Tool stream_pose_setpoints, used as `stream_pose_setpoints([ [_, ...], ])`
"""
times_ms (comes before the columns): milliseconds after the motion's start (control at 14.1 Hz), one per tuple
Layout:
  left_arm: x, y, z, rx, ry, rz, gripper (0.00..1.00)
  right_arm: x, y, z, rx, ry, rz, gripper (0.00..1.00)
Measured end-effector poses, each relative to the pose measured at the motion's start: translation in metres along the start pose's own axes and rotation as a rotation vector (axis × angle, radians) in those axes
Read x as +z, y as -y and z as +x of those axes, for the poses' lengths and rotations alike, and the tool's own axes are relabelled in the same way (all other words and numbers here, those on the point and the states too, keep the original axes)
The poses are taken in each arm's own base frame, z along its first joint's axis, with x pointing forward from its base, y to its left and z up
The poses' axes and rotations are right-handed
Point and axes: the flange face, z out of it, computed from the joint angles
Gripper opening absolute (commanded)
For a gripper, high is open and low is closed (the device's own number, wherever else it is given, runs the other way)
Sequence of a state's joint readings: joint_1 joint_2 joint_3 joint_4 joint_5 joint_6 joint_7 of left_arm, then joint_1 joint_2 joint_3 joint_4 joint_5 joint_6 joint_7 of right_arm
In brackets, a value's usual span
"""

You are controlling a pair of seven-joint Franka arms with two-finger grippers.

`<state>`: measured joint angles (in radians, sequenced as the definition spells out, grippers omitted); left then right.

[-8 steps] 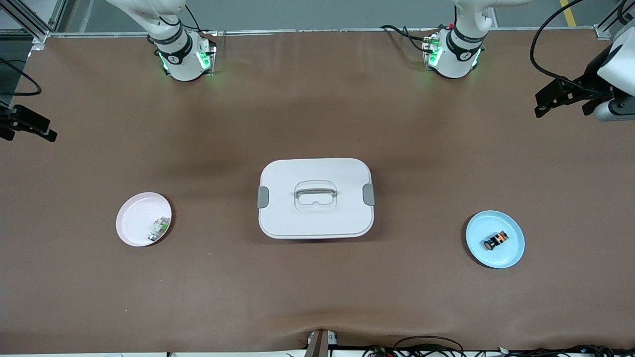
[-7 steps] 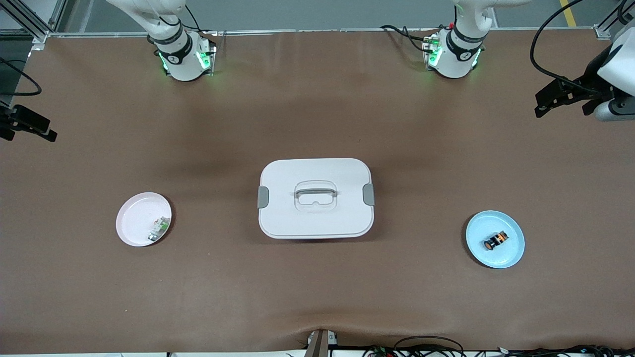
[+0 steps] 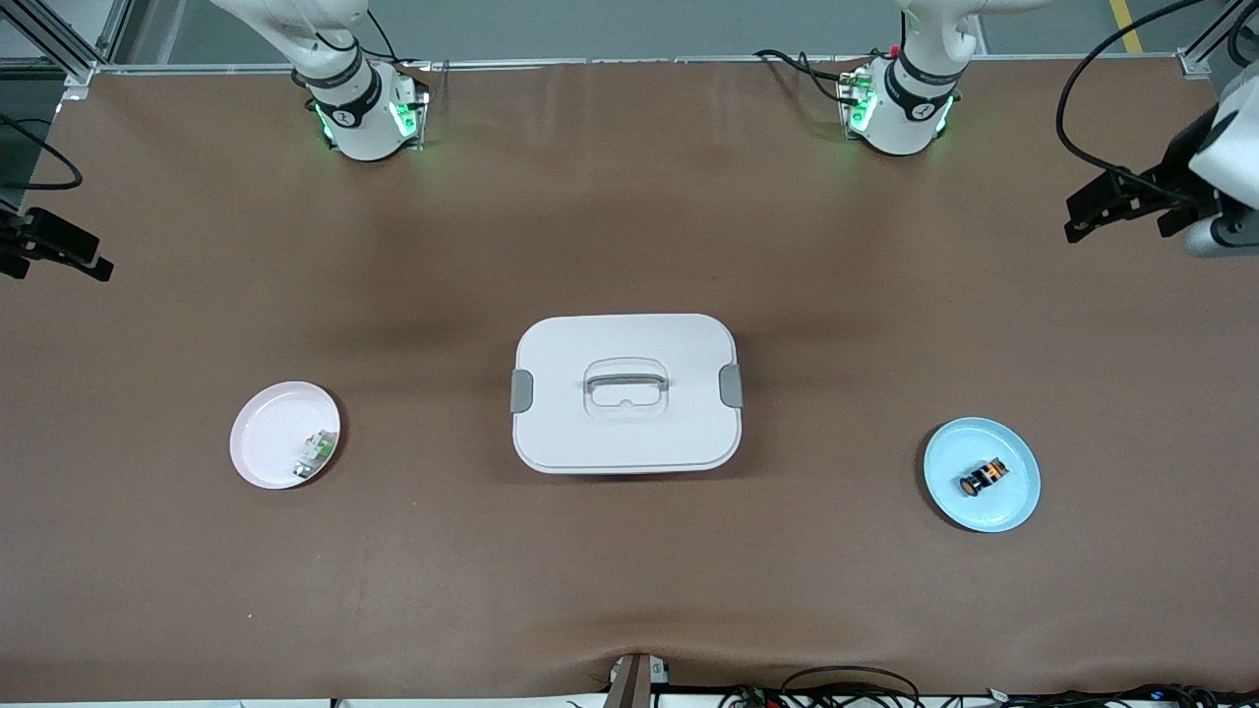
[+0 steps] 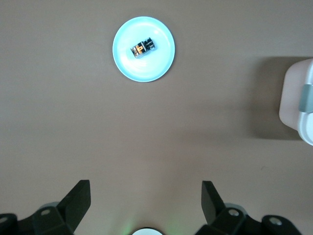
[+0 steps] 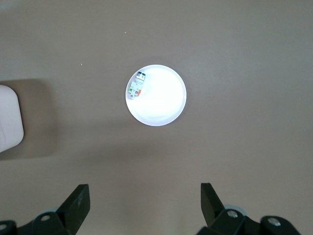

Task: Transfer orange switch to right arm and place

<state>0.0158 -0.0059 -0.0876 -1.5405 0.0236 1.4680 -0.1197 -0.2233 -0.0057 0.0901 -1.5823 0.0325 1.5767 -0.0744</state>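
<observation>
left end effector (image 4: pixel 145 205) spread | right end effector (image 5: pixel 145 205) spread | orange switch (image 3: pixel 984 476) on blue plate (image 3: pixel 1013 506)

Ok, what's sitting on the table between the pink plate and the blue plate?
In the front view, the closed white box with a lid handle sits between the pink plate and the blue plate; bare brown table either side.

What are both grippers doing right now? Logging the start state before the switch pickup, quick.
Left gripper: open, holding nothing, high over bare table near the blue plate.
Right gripper: open, holding nothing, waiting above the table.
</observation>
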Motion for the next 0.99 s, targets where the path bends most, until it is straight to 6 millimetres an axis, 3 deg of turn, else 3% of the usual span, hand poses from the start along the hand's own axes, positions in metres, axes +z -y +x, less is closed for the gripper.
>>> stream_pose_setpoints([
  [284,0.056,0.019,0.036,-0.039,0.048,-0.002,1.00,0.000,0.000,0.000,0.000,0.000,0.000,1.00],
  [710,0.162,0.060,0.075,-0.119,-0.061,-0.022,1.00,0.000,-0.001,0.000,0.001,0.001,0.000,1.00],
  [994,0.222,0.064,0.098,-0.230,-0.082,-0.037,1.00,0.000,-0.001,0.000,0.001,0.001,0.000,1.00],
])
